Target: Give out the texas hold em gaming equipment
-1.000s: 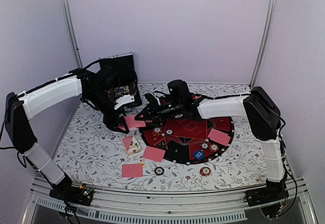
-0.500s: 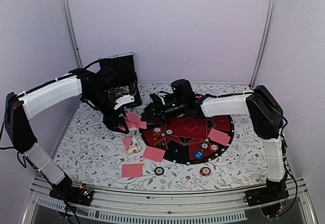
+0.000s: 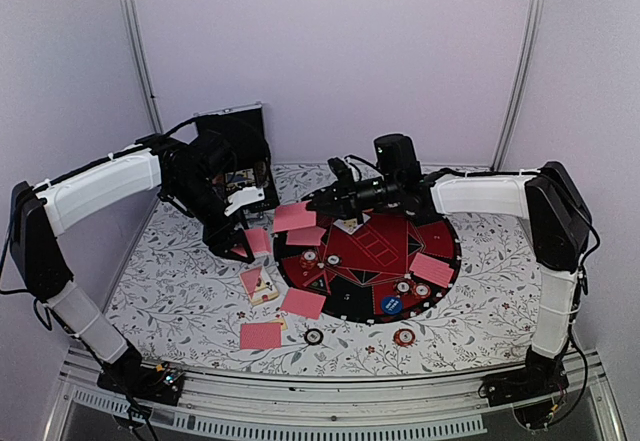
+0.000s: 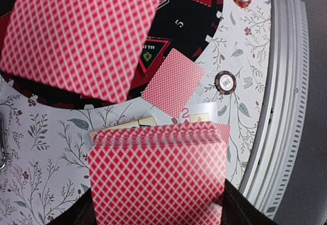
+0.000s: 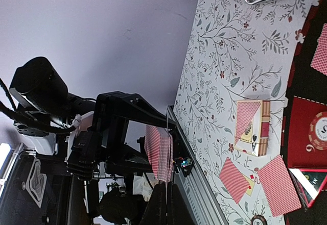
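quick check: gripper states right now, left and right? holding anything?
left gripper: partly open, holding the deck of cards.
right gripper: closed, holding a single card.

soft, even light from above leaves only faint shadows on the floral-patterned white table cover (image 3: 180, 291). in the left wrist view the pink-red diamond-backed card (image 4: 82, 36) is smeared by blur, while the fanned pink-red deck of cards (image 4: 158, 179) looks crisp. the right wrist view's lower left is dim.
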`<action>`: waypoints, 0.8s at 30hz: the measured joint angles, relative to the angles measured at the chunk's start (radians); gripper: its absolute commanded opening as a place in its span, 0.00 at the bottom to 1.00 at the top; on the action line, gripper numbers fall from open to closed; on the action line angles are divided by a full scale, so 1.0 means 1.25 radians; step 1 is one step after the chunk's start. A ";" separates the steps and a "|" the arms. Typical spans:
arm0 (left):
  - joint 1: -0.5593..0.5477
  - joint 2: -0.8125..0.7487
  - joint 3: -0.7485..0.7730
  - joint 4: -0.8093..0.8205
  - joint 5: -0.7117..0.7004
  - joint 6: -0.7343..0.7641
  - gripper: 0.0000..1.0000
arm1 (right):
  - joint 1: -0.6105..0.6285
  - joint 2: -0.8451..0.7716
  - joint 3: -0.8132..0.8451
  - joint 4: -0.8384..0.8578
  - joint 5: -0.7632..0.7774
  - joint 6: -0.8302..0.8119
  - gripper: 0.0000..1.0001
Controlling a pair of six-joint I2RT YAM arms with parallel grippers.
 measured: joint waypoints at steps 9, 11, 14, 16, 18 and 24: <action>0.000 0.000 0.000 0.000 0.000 -0.003 0.00 | -0.106 -0.067 -0.015 -0.162 0.024 -0.100 0.00; 0.000 0.000 -0.001 0.000 0.003 -0.006 0.00 | -0.126 -0.087 -0.015 -0.207 0.042 -0.132 0.00; 0.000 0.000 -0.002 -0.002 0.003 -0.010 0.00 | -0.161 -0.120 -0.009 -0.312 0.098 -0.204 0.00; 0.000 0.000 -0.002 -0.002 0.005 -0.013 0.00 | -0.180 -0.126 0.011 -0.386 0.142 -0.253 0.00; 0.000 0.000 -0.002 -0.003 0.009 -0.016 0.00 | -0.191 -0.125 0.040 -0.463 0.199 -0.300 0.00; 0.000 0.000 -0.001 -0.015 0.012 -0.025 0.00 | -0.205 -0.103 0.140 -0.627 0.362 -0.407 0.00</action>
